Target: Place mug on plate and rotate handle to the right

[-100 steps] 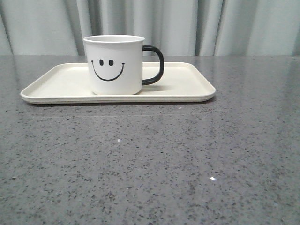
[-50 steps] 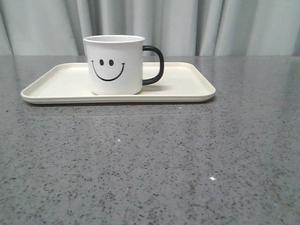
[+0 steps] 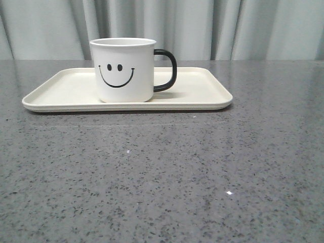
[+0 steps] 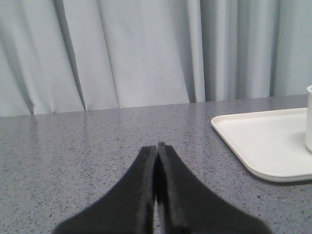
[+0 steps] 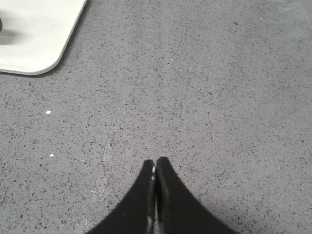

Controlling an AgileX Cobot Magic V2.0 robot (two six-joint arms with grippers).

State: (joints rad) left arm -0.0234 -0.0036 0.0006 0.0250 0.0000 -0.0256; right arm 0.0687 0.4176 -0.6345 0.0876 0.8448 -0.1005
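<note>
The white mug (image 3: pixel 123 69) with a black smiley face stands upright on the cream plate (image 3: pixel 202 96), left of the plate's middle. Its black handle (image 3: pixel 168 70) points to the right. No gripper shows in the front view. In the left wrist view my left gripper (image 4: pixel 157 147) is shut and empty above the grey table, with the plate's corner (image 4: pixel 263 141) and a sliver of the mug (image 4: pixel 309 117) off to one side. In the right wrist view my right gripper (image 5: pixel 155 162) is shut and empty over bare table, apart from the plate's corner (image 5: pixel 34 34).
The grey speckled table (image 3: pixel 167 177) stretches in front of the plate. Pale grey curtains (image 3: pixel 202 25) hang behind the table's far edge.
</note>
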